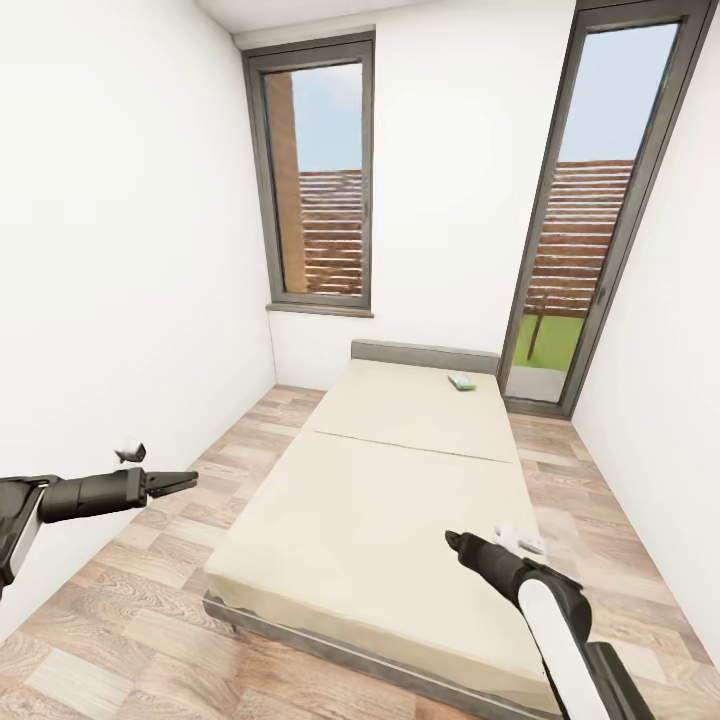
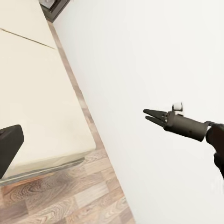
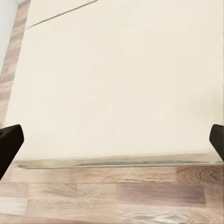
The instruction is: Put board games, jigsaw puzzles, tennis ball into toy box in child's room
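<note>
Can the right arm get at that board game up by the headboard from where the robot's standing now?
Probably not. The board game lies at the far end of the bed, beside the headboard, while the right gripper hangs over the near end. Nothing blocks the way, but the mattress stretches between them; the robot likely needs to move closer.

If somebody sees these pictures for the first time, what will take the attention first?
First the long beige bed, which takes the middle of the narrow room and runs away from the robot toward a grey headboard. Near that headboard, on the right side of the mattress, lies one small flat box, too small to read. Next come the two tall windows in the far wall, and the left gripper held over the wood floor beside the bed.
</note>
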Tool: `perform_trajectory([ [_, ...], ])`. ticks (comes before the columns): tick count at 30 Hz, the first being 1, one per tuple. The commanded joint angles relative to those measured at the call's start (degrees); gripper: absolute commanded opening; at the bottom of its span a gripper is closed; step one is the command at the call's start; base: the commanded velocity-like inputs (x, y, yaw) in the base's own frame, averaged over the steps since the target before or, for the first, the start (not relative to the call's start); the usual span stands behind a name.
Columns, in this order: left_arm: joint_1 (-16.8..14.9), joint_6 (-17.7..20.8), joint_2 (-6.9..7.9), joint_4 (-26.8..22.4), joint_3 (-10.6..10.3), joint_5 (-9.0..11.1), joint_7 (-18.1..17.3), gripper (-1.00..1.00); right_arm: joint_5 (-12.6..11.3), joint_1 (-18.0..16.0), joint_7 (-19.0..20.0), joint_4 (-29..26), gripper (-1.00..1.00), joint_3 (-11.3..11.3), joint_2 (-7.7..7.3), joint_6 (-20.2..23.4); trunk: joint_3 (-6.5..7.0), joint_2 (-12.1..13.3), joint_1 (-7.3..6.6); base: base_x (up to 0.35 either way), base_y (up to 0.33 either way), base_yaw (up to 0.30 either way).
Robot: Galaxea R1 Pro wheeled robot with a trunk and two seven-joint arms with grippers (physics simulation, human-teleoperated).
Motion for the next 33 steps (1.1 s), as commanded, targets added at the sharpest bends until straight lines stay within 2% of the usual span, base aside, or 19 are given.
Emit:
perform_trajectory([
  [1,-0.05,0.24,0.00,0.00,0.01,-0.02,0.04,1.00,-0.48,-0.07,-1.66,-0.08,1.00,0.56,0.01,0.10,-0.14,-0.14,0.04,0.000,0.000,0.000],
  [5,-0.05,-0.84,-0.07,0.00,0.09,0.00,0.87,1.00,-0.53,-0.10,-4.12,-0.10,1.00,1.86,0.03,0.05,-0.14,-0.14,0.04,0.000,0.000,-0.070],
  [13,-0.05,-1.30,-0.08,0.00,0.11,0.00,1.12,1.00,-0.88,-0.05,-2.94,-0.11,1.00,2.17,-0.01,-1.90,-0.14,-0.14,0.04,0.000,0.000,-0.228],
  [33,-0.05,-2.28,-0.08,0.00,0.25,0.05,1.13,1.00,-1.18,-0.25,-2.65,0.06,1.00,2.16,-0.04,-2.17,-0.69,-0.14,0.04,0.000,0.000,-0.274],
])
